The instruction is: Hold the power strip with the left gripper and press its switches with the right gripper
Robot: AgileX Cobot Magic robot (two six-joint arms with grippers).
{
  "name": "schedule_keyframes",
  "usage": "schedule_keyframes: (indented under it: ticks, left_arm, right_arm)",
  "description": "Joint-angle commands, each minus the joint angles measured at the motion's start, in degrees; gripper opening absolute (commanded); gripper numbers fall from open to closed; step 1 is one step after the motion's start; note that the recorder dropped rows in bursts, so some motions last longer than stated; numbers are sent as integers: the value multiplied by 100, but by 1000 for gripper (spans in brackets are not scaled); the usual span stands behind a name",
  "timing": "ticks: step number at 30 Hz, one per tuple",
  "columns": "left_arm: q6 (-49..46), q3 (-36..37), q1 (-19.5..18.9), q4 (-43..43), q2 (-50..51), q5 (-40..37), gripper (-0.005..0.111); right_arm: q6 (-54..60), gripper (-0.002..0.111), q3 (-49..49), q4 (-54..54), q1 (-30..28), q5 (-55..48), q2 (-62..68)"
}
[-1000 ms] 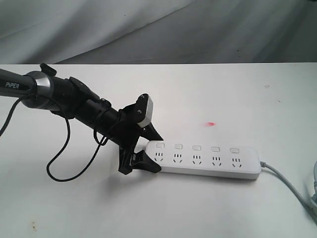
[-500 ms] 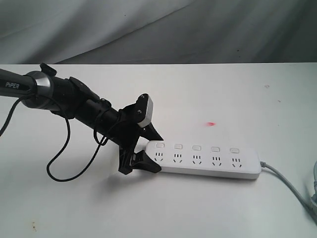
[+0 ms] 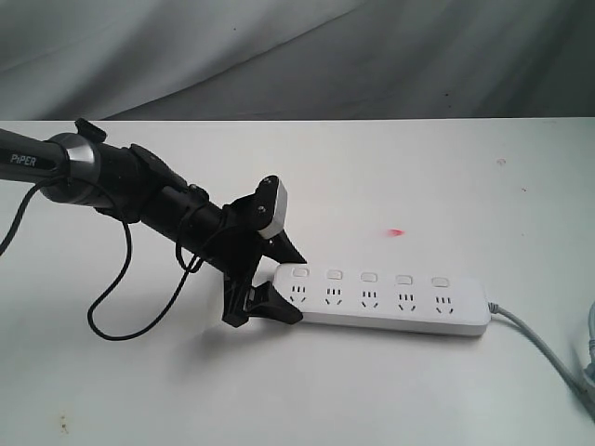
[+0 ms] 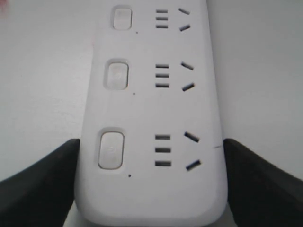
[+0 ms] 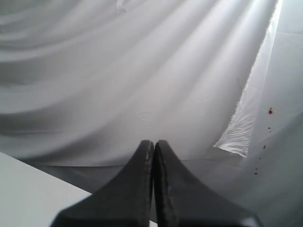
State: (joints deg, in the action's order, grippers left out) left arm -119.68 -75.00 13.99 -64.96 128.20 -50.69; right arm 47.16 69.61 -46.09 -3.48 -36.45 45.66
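The white power strip (image 3: pixel 390 302) lies flat on the white table, its grey cord (image 3: pixel 539 344) trailing off to the right. Its row of small white switches (image 3: pixel 369 277) runs along the far side, one above each socket. My left gripper (image 3: pixel 290 286) clasps the strip's left end, one black jaw on the far edge and one on the near edge. In the left wrist view both jaws press the sides of the power strip (image 4: pixel 142 94), level with the nearest switch (image 4: pixel 111 150). My right gripper (image 5: pixel 154 144) is shut on nothing, facing the grey cloth, and is outside the exterior view.
A black cable (image 3: pixel 121 307) loops from the left arm down onto the table. A small red spot (image 3: pixel 397 231) marks the tabletop behind the strip. Grey draped cloth (image 3: pixel 297 56) hangs behind the table's far edge.
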Motion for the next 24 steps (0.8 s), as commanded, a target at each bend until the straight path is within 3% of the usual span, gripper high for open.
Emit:
schedule_keyframes:
  ticks: [1,9,12,16,18,24]
  left_arm:
    - [-28,-46,20,-38,9,-22,0]
    - [-28,-46,20,-38,9,-22,0]
    - [-28,-46,20,-38,9,-22,0]
    - [-28,-46,20,-38,9,-22,0]
    - [-28,-46,20,-38,9,-22,0]
    - [-28,-46,20,-38,9,-22,0]
  right_arm:
    - [-24,0,4,50,11,25,-5]
    - [-131,0,4,50,11,99,-50]
    - [-1590,0,4,353,11,294,-94]
    - [-4045,0,-166,1939,11,132,-316]
    - [-4549,0,-446,2591,11,105,-488]
    - [-4598,0,-1507,3433,11,117,-1079]
